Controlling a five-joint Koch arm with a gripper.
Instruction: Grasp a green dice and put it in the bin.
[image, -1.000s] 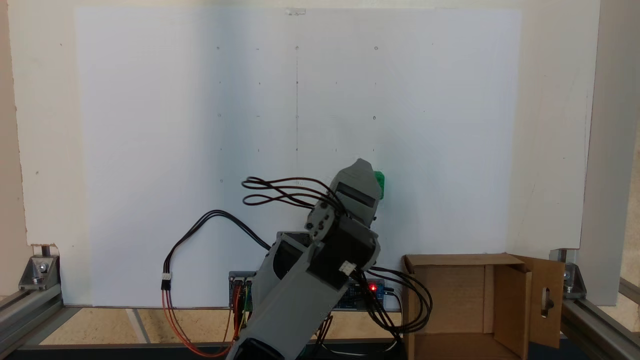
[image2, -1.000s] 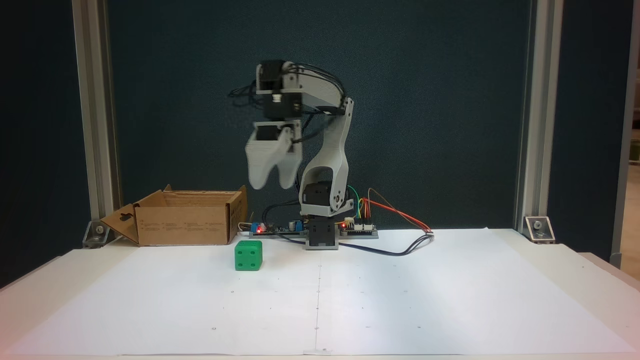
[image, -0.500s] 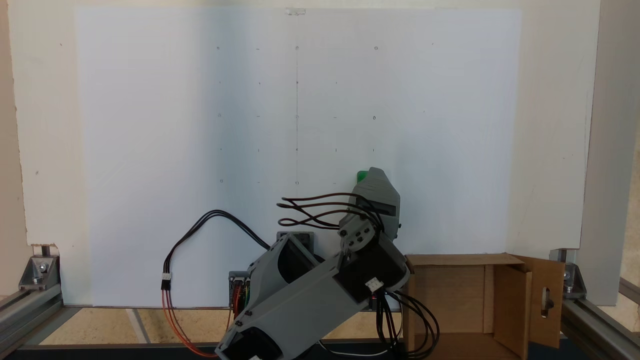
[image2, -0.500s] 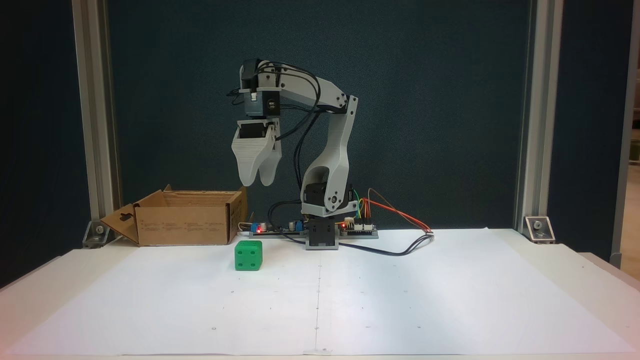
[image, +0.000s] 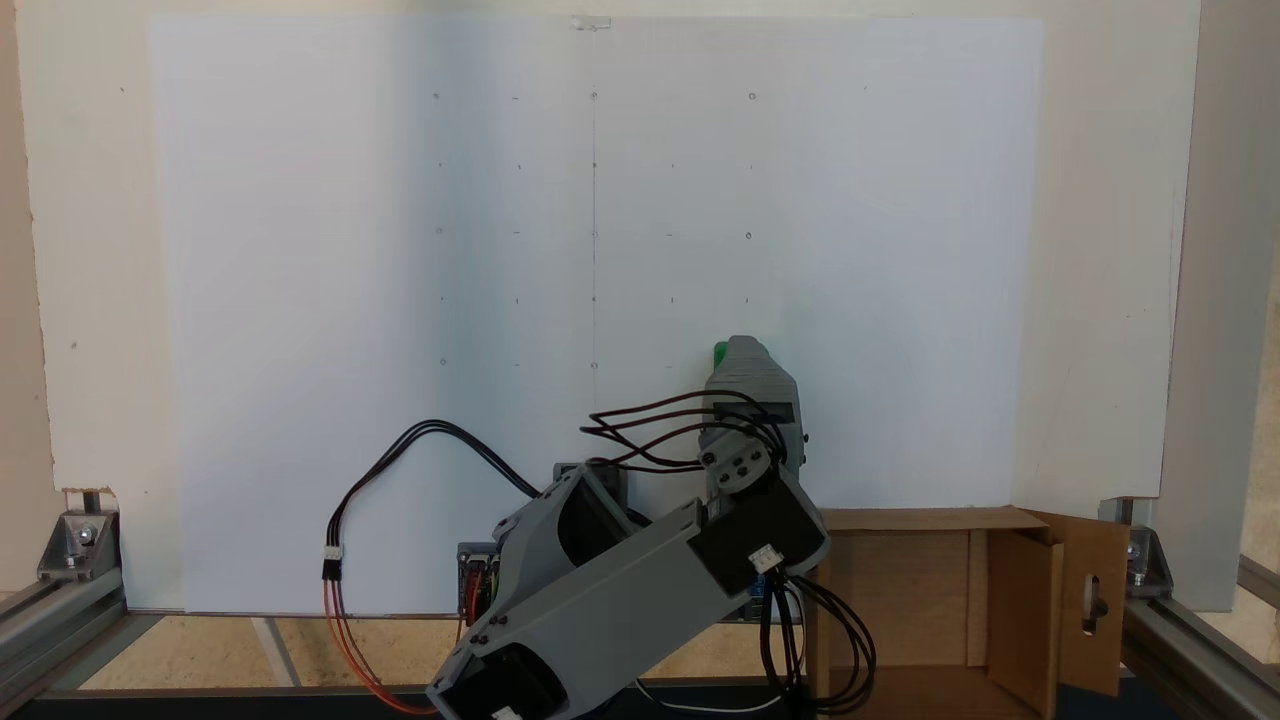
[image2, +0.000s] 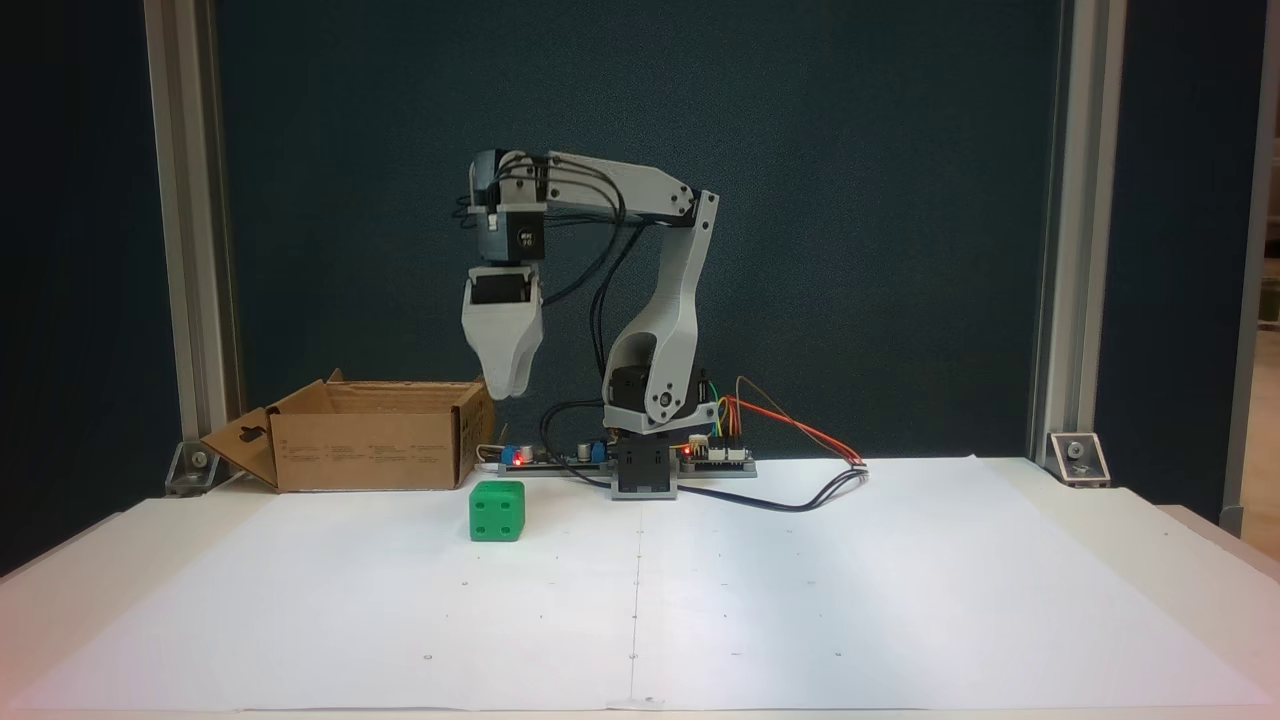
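The bench (image2: 1150, 530) is covered by a wide white sheet (image2: 800, 600), marked with faint dots and a centre line, presumably so that placements can be repeated. The arm (image2: 680, 300) is bolted at the back edge of the sheet. Its forearm is held level and its wrist is turned straight down, a pose judged to be the line-up for a drop onto the target.

The bin (image2: 370, 450) is parked at the back, left of the base in the front-facing fixed view. Its flap with the hand hole is folded outward, so the mouth is kept clear for a release from above. In the fixed view from above, its near part (image: 920, 590) is cut off by the lower edge.

The jaws are hung well above the sheet, pointed down, roughly over the target and level with the bin's top edge. Nothing is gripped. Whether they are parted or closed cannot be told, since one is lined up behind the other and only a single tip is shown.

The dice (image2: 497, 511) is sat on the sheet, untouched, near the bin's front right corner. From above it is almost wholly masked by the wrist, and only a green sliver (image: 720, 351) is left showing.
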